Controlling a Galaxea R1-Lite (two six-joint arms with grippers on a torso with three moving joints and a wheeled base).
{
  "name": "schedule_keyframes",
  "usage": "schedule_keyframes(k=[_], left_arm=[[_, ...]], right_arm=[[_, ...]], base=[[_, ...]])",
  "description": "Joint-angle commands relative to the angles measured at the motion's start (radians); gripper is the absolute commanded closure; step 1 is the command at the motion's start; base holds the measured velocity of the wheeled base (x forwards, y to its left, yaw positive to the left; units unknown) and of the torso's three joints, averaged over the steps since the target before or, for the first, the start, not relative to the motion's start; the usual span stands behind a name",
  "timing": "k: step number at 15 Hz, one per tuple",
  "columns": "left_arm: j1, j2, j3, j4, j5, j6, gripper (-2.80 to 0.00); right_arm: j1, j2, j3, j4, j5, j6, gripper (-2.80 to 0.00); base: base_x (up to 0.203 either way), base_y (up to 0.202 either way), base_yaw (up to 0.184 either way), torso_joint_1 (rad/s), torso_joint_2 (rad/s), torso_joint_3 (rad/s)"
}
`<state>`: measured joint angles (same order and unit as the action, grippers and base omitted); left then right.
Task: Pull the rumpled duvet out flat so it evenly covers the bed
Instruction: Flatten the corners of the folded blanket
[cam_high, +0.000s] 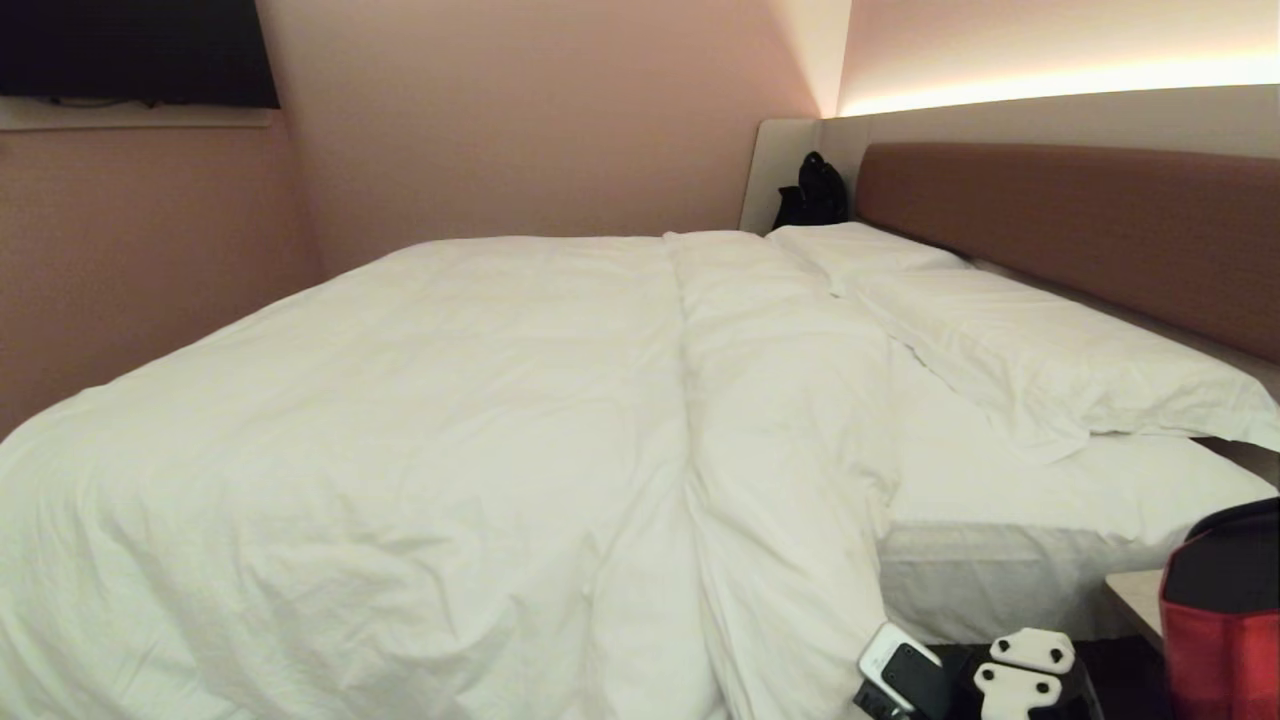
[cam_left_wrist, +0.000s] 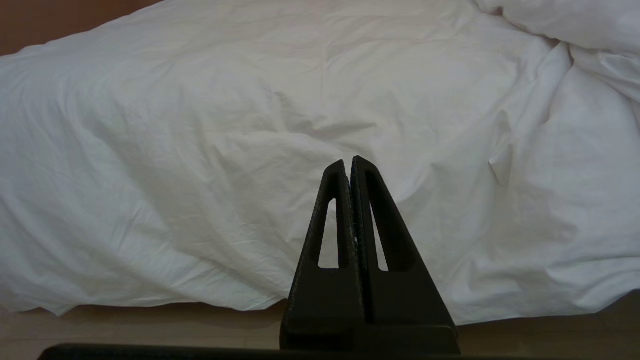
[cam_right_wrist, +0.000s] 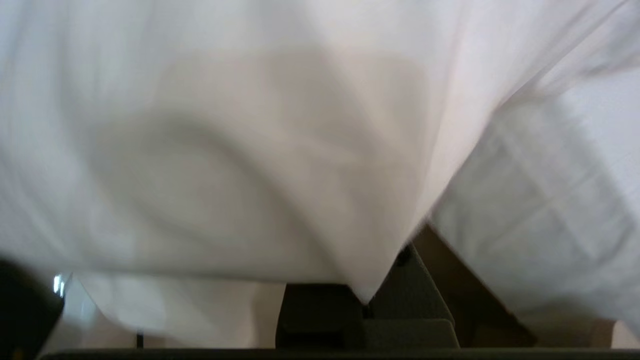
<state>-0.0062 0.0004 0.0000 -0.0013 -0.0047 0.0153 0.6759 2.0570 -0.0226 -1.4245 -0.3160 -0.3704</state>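
The duvet (cam_high: 400, 450) sprawled across the left and centre of the head view, puffy and creased, a thick fold running from the upper centre down to the lower edge, where it spilled over the side of the bed (cam_high: 1000, 580). To the right of that fold the sheeted mattress lay bare, with two white pillows (cam_high: 1050, 350) against the reddish-brown headboard (cam_high: 1080, 230) in the upper right. A dark bag (cam_high: 815, 195) sat in the far corner, and a red and black bag (cam_high: 1225, 630) stood at the lower right edge. Low in the frame, right of centre, the right hand (cam_high: 985, 675) was down by the hanging edge of the duvet; in its wrist view white fabric (cam_right_wrist: 225, 175) draped over the fingers and hid their tips, so what it gripped couldn't be seen, though it was clenched. The left hand (cam_left_wrist: 348, 162) was clenched on nothing, its tips pressed together, pointing at the duvet's side (cam_left_wrist: 200, 150) above the pale floor (cam_left_wrist: 125, 330).
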Motion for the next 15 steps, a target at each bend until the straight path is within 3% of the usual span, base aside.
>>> schedule_keyframes(k=[1, 5, 9, 12, 15], left_arm=[[0.0, 0.0, 0.0, 0.0, 0.0, 0.0, 0.0], [0.0, 0.0, 0.0, 0.0, 0.0, 0.0, 0.0], [0.0, 0.0, 0.0, 0.0, 0.0, 0.0, 0.0], [0.0, 0.0, 0.0, 0.0, 0.0, 0.0, 0.0], [0.0, 0.0, 0.0, 0.0, 0.0, 0.0, 0.0]], right_arm=[[-0.009, -0.073, -0.049, -0.016, -0.032, -0.005, 0.0], [-0.053, -0.235, -0.18, 0.136, -0.114, -0.006, 0.0], [-0.129, -0.451, -0.285, 0.39, -0.13, -0.005, 0.0], [-0.161, -0.658, -0.373, 0.703, -0.131, 0.001, 0.0], [-0.172, -0.87, -0.467, 1.124, -0.129, 0.046, 0.0]], base=[[0.0, 0.0, 0.0, 0.0, 0.0, 0.0], [0.0, 0.0, 0.0, 0.0, 0.0, 0.0], [0.0, 0.0, 0.0, 0.0, 0.0, 0.0], [0.0, 0.0, 0.0, 0.0, 0.0, 0.0], [0.0, 0.0, 0.0, 0.0, 0.0, 0.0]])
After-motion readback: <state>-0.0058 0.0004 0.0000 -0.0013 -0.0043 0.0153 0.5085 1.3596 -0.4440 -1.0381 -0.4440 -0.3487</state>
